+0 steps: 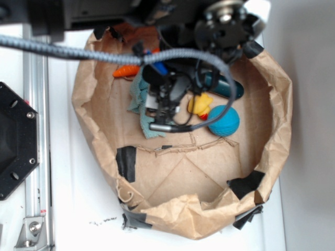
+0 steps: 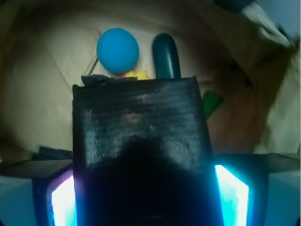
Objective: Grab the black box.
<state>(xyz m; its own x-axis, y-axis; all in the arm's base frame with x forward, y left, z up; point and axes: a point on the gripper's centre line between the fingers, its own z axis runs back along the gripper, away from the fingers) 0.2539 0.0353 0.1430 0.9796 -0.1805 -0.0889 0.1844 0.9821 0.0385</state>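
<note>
On my wrist feed the flat matte black box (image 2: 141,141) with its worn greyish patches fills the middle of the frame, sitting between the two lit fingers (image 2: 231,193) of the end effector (image 2: 143,197), which look pressed in against its sides. I read that as the box pinched, though the actual contact lines are lost in shadow. Past its top edge I see the blue dimpled ball (image 2: 117,50), the dark green oblong capsule (image 2: 166,55) and a sliver of a yellow toy (image 2: 138,74), all lying on the crumpled brown paper liner (image 2: 42,94).

From the exterior camera the end effector (image 1: 165,107) hangs over the teal cloth (image 1: 138,97), just beside the yellow toy (image 1: 201,104) and ball (image 1: 224,121); the box itself is hidden there.

My worry is the grip: scuffed faces could let the box slide out on a fast lift. The cloth might snag and come along, and the paper liner's raised wall (image 1: 272,104) could catch the arm's cable.
</note>
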